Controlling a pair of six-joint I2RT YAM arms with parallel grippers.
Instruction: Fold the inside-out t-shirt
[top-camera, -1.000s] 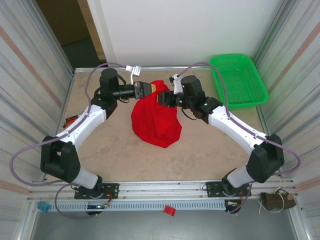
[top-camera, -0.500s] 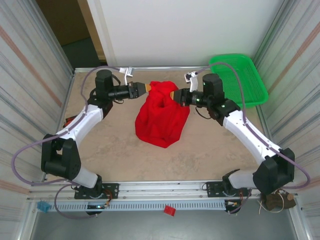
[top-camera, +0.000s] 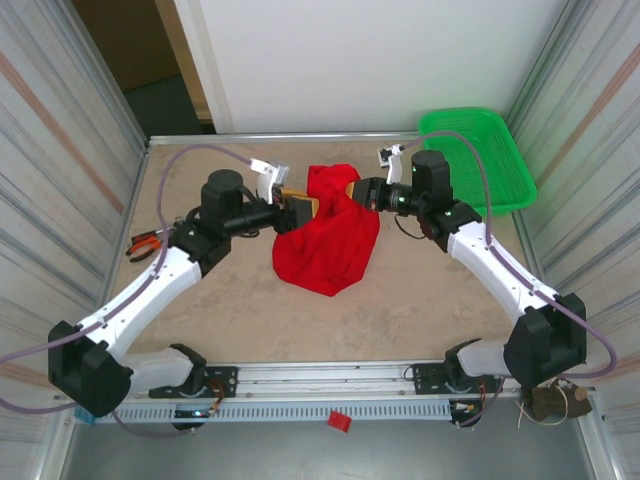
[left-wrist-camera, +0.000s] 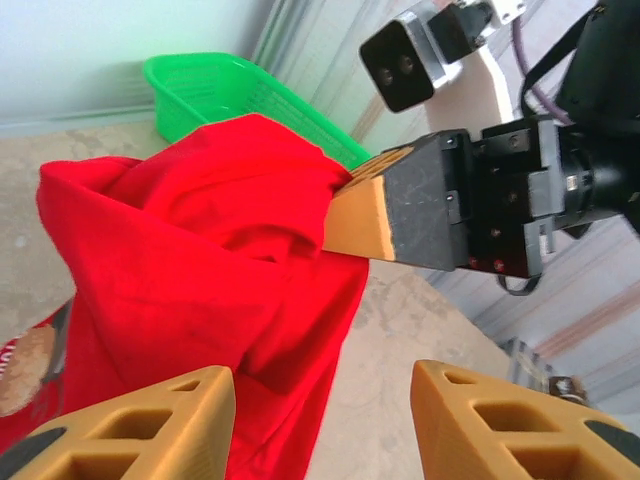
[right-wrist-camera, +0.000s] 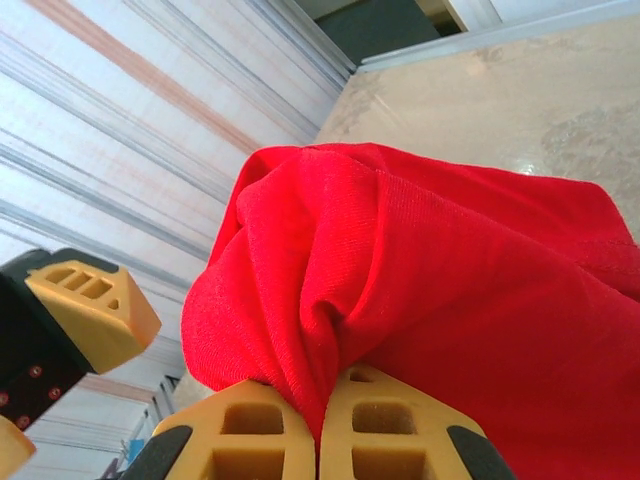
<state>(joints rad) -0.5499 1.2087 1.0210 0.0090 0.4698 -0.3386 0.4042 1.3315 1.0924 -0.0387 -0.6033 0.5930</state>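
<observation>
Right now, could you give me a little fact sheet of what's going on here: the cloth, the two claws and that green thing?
Cloth: red t-shirt, bunched in a heap mid-table, not yet folded
Right gripper: shut, pinching a fold at the shirt's upper edge
Left gripper: open, close beside the shirt, holding nothing
Green thing: green mesh basket, far right corner, apart from the shirt

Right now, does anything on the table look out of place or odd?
The t-shirt is bunched, not flat: it droops from the right gripper, which pinches one fold, while the left gripper stands open beside it. A small red-handled tool lies at the left edge of the table.
</observation>
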